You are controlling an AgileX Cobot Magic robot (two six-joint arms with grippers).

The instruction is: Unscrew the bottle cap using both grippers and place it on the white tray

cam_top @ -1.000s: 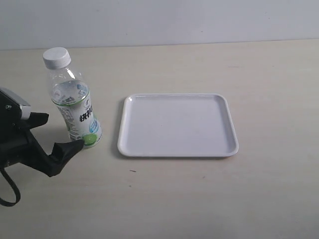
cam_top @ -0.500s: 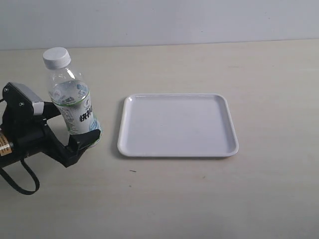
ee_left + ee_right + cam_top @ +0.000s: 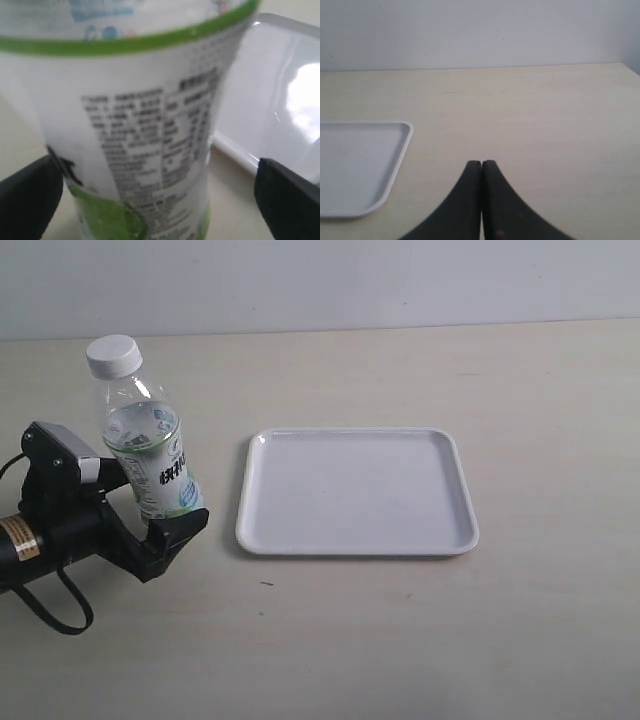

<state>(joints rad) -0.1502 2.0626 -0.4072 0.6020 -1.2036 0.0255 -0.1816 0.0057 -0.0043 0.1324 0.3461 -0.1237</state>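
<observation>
— How did the left gripper [image 3: 150,502] stand?
— Spread as wide as it went, with nothing in its grip. The bottle [image 3: 150,455] stood upright between its two fingers [image 3: 180,527], which sat low on the label, one on each side.
— Were they touching it?
— Seen from the left wrist, one lay right at the label's edge and the other stood clear of it. I couldn't tell whether there was contact.
— And the bottle cap [image 3: 113,355]?
— It was on the neck, well above that gripper.
— The white tray [image 3: 357,490]?
— It lay flat on the table [image 3: 450,640], just past the bottle from the left gripper.
— The right gripper [image 3: 481,170]?
— Its tips were pressed together on nothing, above the table. The tray's corner lay ahead of it and off to one side, well apart.
</observation>
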